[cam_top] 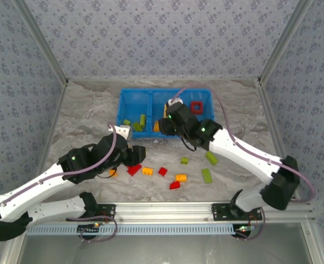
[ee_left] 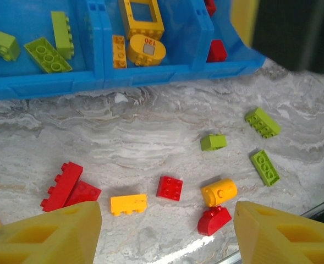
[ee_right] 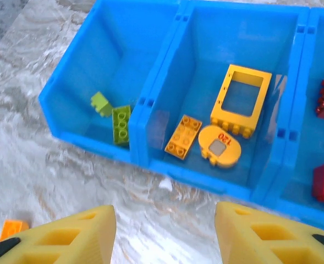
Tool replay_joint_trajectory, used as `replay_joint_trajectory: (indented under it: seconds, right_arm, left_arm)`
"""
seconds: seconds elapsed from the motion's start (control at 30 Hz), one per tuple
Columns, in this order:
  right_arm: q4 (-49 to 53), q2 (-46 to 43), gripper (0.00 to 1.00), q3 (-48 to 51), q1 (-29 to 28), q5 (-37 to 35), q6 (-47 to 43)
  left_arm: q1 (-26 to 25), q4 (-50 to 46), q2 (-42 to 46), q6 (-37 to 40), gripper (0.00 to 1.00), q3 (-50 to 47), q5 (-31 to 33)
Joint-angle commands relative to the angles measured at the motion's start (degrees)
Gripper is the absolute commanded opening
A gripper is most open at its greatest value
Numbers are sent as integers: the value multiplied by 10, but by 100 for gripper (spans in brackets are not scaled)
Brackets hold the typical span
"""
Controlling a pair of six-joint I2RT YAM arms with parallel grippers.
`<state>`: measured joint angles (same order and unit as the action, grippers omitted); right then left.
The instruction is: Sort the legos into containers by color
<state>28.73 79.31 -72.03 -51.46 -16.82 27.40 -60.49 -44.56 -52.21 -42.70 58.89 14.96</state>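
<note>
A grey-white marbled tabletop lies under the left gripper and right gripper. Beyond and beside both rise blue-grey walls printed with small flowers, framed by slanting aluminium posts. In front of them a grooved aluminium rail edges the table. Soft, even light.

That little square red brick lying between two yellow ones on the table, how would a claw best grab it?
Come straight down and pinch two opposite side walls of the red square brick. It lies flat with studs up, so those walls stand upright and parallel, and bare table shows all around it, leaving room to close in.
</note>
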Motion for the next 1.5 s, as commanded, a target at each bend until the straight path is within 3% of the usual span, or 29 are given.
replay_joint_trajectory:
  seconds: [0.0,0.07,0.33,0.47,0.53,0.8,1.03,1.47]
  right_arm:
    - [61,-50,52,69,-47,-67,35]
    - [114,-94,54,112,-88,-94,81]
    - [327,-292,63,207,-244,-173,381]
    - [364,-380,69,205,-336,-225,412]
    - [373,-402,71,193,-356,-233,404]
    - [374,-421,73,146,-375,-279,337]
    - [356,-421,73,151,-375,-285,337]
    - [351,-420,73,164,-369,-270,336]
  left_arm:
    - [-1,5,-46,28,65,11,-63]
    - [-9,36,-103,51,65,12,-98]
    - [-53,112,-351,70,69,99,-99]
    - [-58,116,-443,27,73,144,-85]
    - [-58,110,-478,15,74,169,-84]
    - [-59,81,-603,-20,75,268,-80]
    - [-52,61,-672,-29,70,313,-64]
    - [-45,97,-683,-7,33,297,-40]
